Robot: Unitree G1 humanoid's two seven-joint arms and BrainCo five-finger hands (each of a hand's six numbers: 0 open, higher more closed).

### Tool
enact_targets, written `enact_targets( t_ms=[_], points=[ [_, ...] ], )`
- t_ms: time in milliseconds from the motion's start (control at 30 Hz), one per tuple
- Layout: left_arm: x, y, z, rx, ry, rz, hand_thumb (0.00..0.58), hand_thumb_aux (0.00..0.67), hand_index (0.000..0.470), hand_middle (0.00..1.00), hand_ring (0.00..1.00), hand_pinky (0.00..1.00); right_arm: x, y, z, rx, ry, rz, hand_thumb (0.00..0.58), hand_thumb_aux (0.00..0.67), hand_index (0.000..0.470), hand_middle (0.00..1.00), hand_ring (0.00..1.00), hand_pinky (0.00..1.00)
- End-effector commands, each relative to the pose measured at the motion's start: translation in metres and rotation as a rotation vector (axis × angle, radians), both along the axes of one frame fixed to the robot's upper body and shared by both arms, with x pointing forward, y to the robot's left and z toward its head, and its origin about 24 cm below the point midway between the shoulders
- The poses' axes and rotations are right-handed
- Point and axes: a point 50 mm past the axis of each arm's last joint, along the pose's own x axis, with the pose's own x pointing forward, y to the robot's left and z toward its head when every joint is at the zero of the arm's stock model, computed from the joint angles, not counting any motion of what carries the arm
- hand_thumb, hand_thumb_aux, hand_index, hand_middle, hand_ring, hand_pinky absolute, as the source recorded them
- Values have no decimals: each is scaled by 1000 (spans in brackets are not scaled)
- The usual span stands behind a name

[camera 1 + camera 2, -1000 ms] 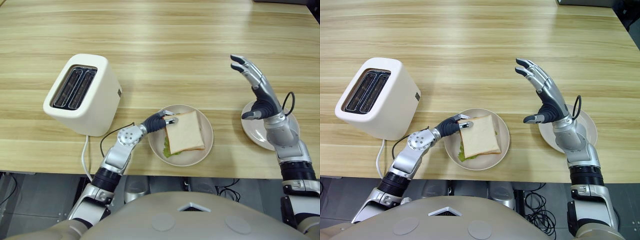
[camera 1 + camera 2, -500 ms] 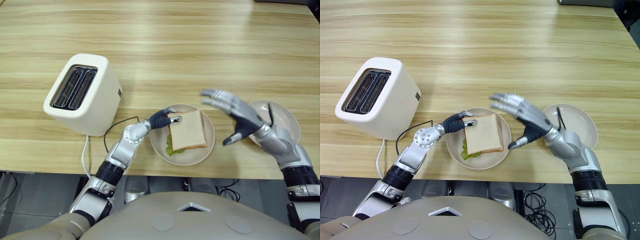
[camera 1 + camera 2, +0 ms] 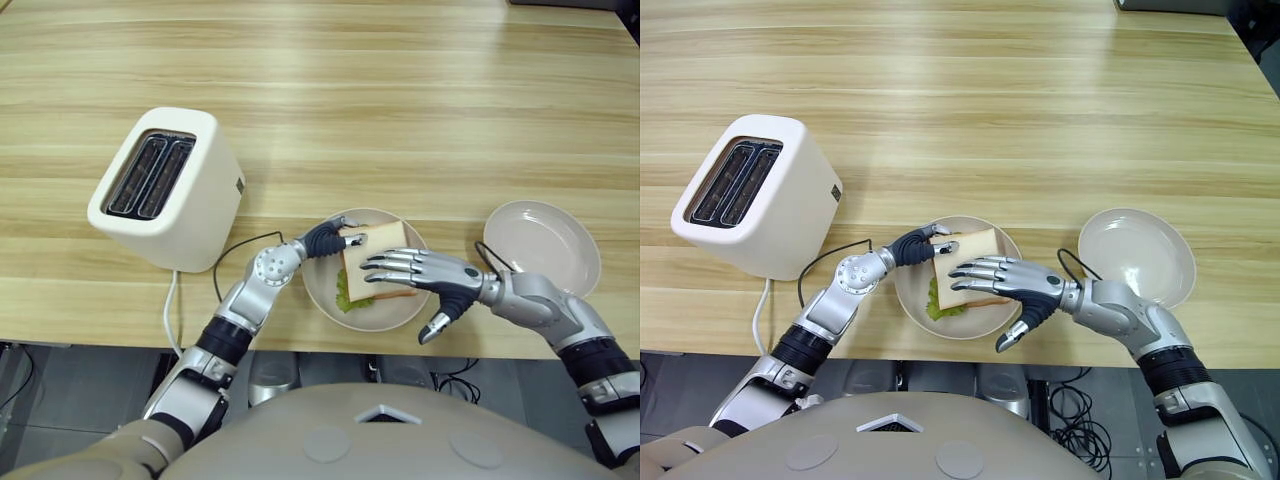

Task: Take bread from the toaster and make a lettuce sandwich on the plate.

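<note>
A lettuce sandwich sits on the plate (image 3: 372, 320) at the lower centre of the frame, near the front edge of a pale wooden table (image 3: 350, 100); a square slice of bread (image 3: 378, 242) lies on top, with lettuce (image 3: 345, 296) showing green beneath its lower left edge. The robot's left hand (image 3: 322, 240) comes in over the plate's left rim, its fingers drawn together in a pinch on the upper left corner of the bread. The right hand (image 3: 440, 282) stretches in from the right with its fingers spread and straight, pointing toward the left of the frame and lying across the lower right part of the slice, the thumb hanging down over the plate's lower right rim; whether the palm presses on the bread or hovers just above it cannot be told. The white toaster (image 3: 165, 190) stands at the middle left, well apart from the plate, its two slots facing up; its white cord (image 3: 170, 305) runs down off the table's front edge. A second, paler plate (image 3: 542, 248) rests at the right of the frame, just beyond the right forearm.
</note>
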Motion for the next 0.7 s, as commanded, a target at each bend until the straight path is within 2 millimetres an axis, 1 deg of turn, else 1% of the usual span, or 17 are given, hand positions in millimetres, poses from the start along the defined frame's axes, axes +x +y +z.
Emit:
enact_targets(
  t_ms=[33, 133, 167, 200, 233, 367, 533, 667, 700],
  points=[
    [0, -1, -10, 51, 22, -12, 573, 599, 411, 1000, 1000, 1000, 0, 0, -15, -137, 46, 16, 0, 0, 0, 0, 0, 0],
    [4, -5, -8, 44, 3, -14, 543, 502, 345, 1000, 1000, 1000, -2, -1, -24, -210, 76, 17, 0, 0, 0, 0, 0, 0],
    [5, -6, -7, 42, -8, -15, 506, 431, 296, 1000, 1000, 1000, -2, -3, -26, -233, 91, 12, 0, 0, 0, 0, 0, 0],
    [6, -7, -5, 42, -20, -14, 506, 431, 296, 1000, 1000, 1000, -2, -4, -28, -253, 99, 8, 0, 0, 0, 0, 0, 0],
    [6, -7, -4, 40, -31, -14, 0, 0, 0, 1000, 1000, 1000, -2, -5, -29, -267, 106, 2, 0, 0, 0, 0, 0, 0],
    [14, -6, 4, 32, -89, 18, 0, 0, 0, 1000, 1000, 1000, -2, -9, -31, -297, 133, -16, 0, 0, 0, 0, 0, 0],
    [22, -2, 19, 22, -165, 51, 0, 0, 0, 1000, 1000, 1000, -3, -7, -29, -278, 146, -26, 0, 0, 0, 0, 0, 0],
    [30, 8, 42, 64, -315, 87, 0, 0, 0, 1000, 1000, 1000, -4, -6, -28, -271, 158, -28, 0, 0, 0, 0, 0, 0],
    [34, 13, 52, 103, -398, 113, 0, 0, 0, 1000, 1000, 1000, -4, -6, -28, -270, 160, -29, 0, 0, 0, 0, 0, 0]
  ],
)
